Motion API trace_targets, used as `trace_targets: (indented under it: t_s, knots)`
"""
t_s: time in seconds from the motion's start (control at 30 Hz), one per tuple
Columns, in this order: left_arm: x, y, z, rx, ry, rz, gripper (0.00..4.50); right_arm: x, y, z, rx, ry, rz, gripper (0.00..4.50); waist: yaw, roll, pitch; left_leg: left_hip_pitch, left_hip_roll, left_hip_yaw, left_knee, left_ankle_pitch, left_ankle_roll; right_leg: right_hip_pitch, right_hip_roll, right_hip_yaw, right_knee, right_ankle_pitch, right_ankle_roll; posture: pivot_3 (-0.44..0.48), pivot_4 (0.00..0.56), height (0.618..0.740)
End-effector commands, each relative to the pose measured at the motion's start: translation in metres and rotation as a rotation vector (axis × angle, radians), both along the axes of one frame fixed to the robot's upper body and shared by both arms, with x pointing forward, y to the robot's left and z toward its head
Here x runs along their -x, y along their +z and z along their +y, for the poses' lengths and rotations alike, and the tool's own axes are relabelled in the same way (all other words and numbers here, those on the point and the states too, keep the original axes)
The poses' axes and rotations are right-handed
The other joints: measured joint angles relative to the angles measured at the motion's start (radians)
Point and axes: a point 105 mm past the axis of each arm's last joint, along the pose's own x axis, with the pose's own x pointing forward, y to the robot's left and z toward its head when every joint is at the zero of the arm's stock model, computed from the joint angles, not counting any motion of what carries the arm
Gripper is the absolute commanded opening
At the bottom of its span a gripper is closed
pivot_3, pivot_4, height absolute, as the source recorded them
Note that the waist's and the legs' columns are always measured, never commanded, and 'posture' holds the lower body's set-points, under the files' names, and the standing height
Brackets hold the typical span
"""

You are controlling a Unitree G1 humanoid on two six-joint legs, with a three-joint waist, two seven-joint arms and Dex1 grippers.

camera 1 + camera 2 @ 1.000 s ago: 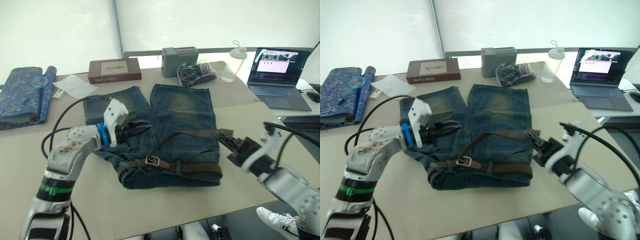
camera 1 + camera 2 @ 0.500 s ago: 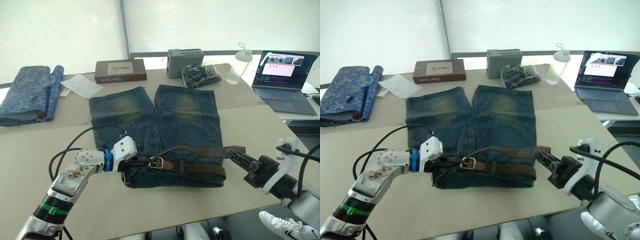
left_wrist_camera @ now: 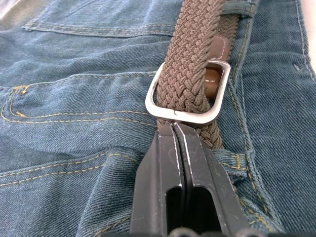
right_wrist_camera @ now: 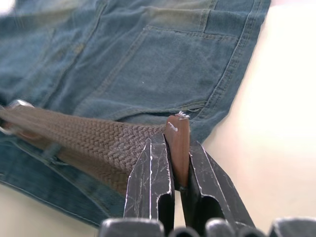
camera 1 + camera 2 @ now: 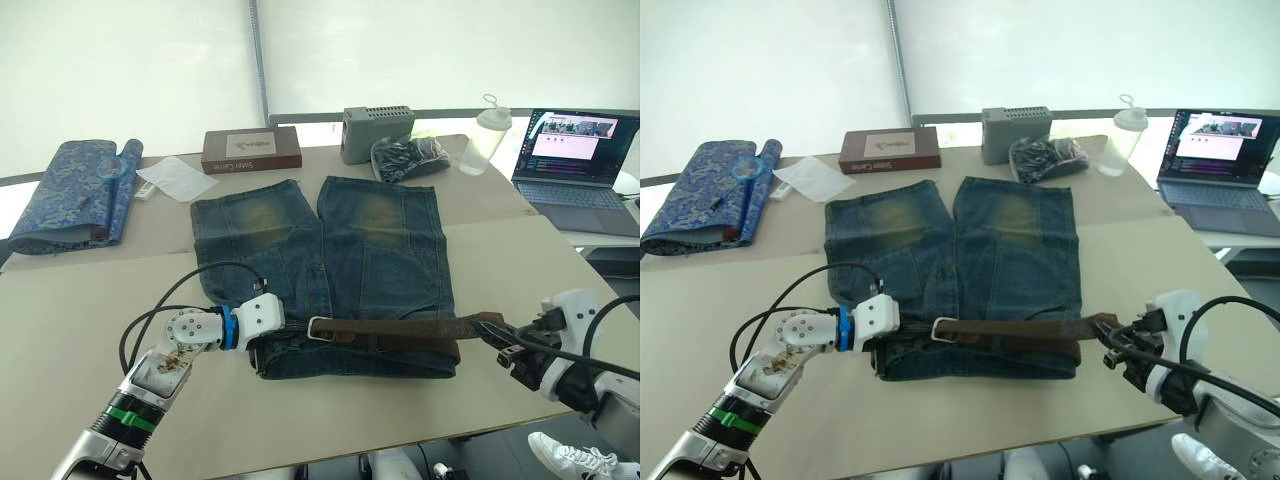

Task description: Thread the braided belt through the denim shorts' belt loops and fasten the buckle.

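- The denim shorts are your largest reference: they lie flat in the middle of the table, legs pointing away from you and the waistband along the near edge. Keep them flat and square; in my judgement any bunching at the waistband will twist the strap.
- The braided belt runs straight along that waistband and passes through the frame near your left side, with its free end reaching past the shorts' right edge. It looks taut, so I would pull in line with the waistband, not upward.
- Your right gripper has its fingers clamped on the belt's leather tip, just off the right side of the shorts. Hold that tension steady while the prong is set; I judge that slack here would let the strap slide back.
- Your left gripper has its fingers pressed together, their tips touching the near bar of the frame; I cannot tell whether they pinch the weave or denim beneath.
- The buckle sits on the waistband with the strap through it. I cannot make out whether the prong sits through the weave, so check that before letting go on either side.
- The belt loops are partly hidden; one crosses the strap just beyond the frame.
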Motion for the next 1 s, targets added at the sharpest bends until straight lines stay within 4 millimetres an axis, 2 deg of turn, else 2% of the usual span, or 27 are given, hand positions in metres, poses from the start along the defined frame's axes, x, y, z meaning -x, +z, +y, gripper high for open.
trace_targets:
  t_s: [0.03, 0.13, 0.17, 0.33, 0.7, 0.77, 0.9, 1.0]
  knots:
    - [0.001, -0.009, 0.008, 0.072, 0.069, 0.115, 0.08, -0.002, 0.000, -0.008, 0.102, -0.019, -0.021, 0.00, 0.000, 0.000, 0.000, 0.000, 0.000, 0.000, 0.000, 0.000, 0.000, 0.001, 0.000, 0.000, 0.000, 0.000, 0.000, 0.000, 0.150, 0.740]
    - [0.001, 0.027, -0.002, 0.267, 0.057, 0.154, 0.08, -0.003, -0.003, -0.004, 0.136, 0.010, -0.030, 0.00, -0.002, -0.001, 0.001, 0.000, 0.000, 0.000, 0.000, 0.000, 0.001, 0.000, 0.000, 0.000, 0.000, 0.000, 0.001, 0.000, 0.150, 0.740]
    - [0.003, 0.030, -0.004, 0.268, 0.041, 0.164, 0.08, -0.005, -0.004, -0.004, 0.147, 0.010, -0.037, 0.00, -0.002, -0.002, 0.001, -0.001, 0.000, 0.000, 0.000, 0.000, 0.001, -0.001, 0.000, -0.001, 0.000, 0.000, 0.001, 0.000, 0.150, 0.740]
    - [0.004, 0.030, -0.007, 0.233, 0.020, 0.174, 0.08, -0.012, -0.009, -0.005, 0.201, 0.014, -0.055, 0.00, -0.002, -0.002, 0.001, -0.004, -0.001, 0.001, 0.001, -0.001, 0.001, -0.005, 0.002, 0.000, 0.000, 0.000, 0.001, 0.000, 0.150, 0.740]
    - [0.007, 0.040, -0.037, 0.223, -0.081, 0.140, 0.08, -0.013, -0.013, 0.005, 0.313, 0.076, -0.100, 0.00, 0.001, -0.003, 0.002, -0.006, -0.001, 0.001, 0.001, -0.001, 0.002, -0.007, 0.001, 0.000, 0.000, 0.001, 0.000, 0.000, 0.150, 0.740]
    - [0.007, 0.035, -0.039, 0.177, -0.088, 0.137, 0.08, -0.013, -0.012, 0.006, 0.305, 0.076, -0.105, 0.00, 0.000, -0.003, 0.002, -0.006, -0.001, 0.001, 0.001, -0.001, 0.002, -0.007, 0.001, 0.000, 0.000, 0.001, 0.000, 0.000, 0.150, 0.740]
    - [0.005, 0.011, -0.039, 0.032, -0.078, 0.127, 0.08, -0.012, -0.014, 0.008, 0.343, 0.084, -0.108, 0.00, -0.002, -0.003, 0.002, -0.006, -0.002, 0.001, 0.001, -0.001, 0.002, -0.006, 0.002, 0.000, 0.000, 0.000, 0.000, 0.000, 0.150, 0.740]
    - [0.004, -0.021, -0.031, -0.165, -0.054, 0.142, 0.08, -0.013, -0.014, 0.008, 0.345, 0.078, -0.112, 0.00, 0.000, -0.003, 0.001, -0.005, -0.001, 0.001, 0.001, -0.001, 0.002, -0.006, 0.002, 0.000, 0.000, 0.000, 0.000, 0.000, 0.150, 0.740]
